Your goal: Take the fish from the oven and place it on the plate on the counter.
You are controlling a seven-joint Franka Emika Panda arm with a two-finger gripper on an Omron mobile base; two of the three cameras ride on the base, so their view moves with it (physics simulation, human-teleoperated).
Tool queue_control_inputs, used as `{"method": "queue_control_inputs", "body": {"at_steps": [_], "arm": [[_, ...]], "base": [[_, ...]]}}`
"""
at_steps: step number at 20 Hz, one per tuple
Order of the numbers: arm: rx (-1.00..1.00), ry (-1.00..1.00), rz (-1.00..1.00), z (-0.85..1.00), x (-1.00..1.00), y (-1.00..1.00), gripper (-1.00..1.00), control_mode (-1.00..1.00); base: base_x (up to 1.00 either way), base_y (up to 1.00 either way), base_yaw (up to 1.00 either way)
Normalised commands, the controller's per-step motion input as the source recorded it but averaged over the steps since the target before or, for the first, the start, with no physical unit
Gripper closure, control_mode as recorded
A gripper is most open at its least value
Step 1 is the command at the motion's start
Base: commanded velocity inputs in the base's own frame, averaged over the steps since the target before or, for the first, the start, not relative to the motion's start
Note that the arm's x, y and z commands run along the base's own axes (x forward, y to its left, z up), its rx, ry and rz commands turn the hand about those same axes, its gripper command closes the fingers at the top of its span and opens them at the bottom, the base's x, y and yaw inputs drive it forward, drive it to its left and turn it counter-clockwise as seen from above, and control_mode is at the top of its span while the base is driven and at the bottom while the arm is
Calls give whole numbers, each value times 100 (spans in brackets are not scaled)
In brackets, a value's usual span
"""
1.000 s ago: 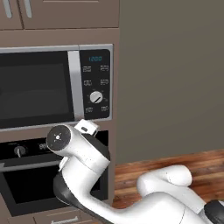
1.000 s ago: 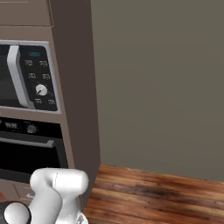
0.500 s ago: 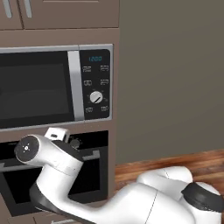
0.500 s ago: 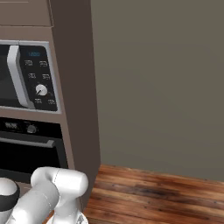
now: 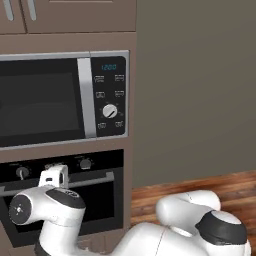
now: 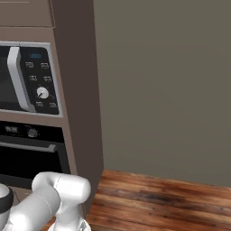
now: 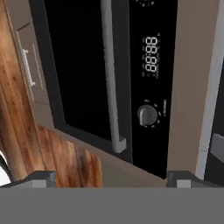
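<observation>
Pincer (image 7: 109, 177): I found it released, jaws spread wide with nothing between them, its two finger tips (image 7: 38, 178) at the lower edge of the hand view. It faced the oven (image 7: 87, 74) at close range without touching it; that view was rolled sideways.

Oven: door shut, black glass dark. The silver bar handle (image 7: 111, 78) ran along the door's edge just beside the black panel, where I noted one knob (image 7: 148, 114) and the display (image 7: 151, 54). I could not see the fish behind the glass.

Arm: it rose low in front of the oven door in the left base view, elbow (image 5: 47, 212) bent before the glass.

Surroundings: the microwave (image 5: 62, 100) sat directly above the oven in brown cabinetry. To the right, a plain grey wall (image 6: 171, 85) and open wooden floor (image 6: 162, 200) left room to move.
</observation>
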Motion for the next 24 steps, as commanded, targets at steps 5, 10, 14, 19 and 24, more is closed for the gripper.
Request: {"method": "queue_control_inputs", "body": {"at_steps": [5, 10, 14, 19, 24], "arm": [[-4, -7, 21, -54, 36, 1, -100, -100], [0, 0, 30, -3, 73, 0, -100, -100], [0, 5, 22, -3, 69, 8, -100, -100], [-1, 0, 6, -41, 2, 9, -100, -100], [0, 0, 0, -59, 3, 5, -100, -100]], "base": [[0, 0, 0], [0, 0, 0], [0, 0, 0], [0, 0, 0], [0, 0, 0]]}}
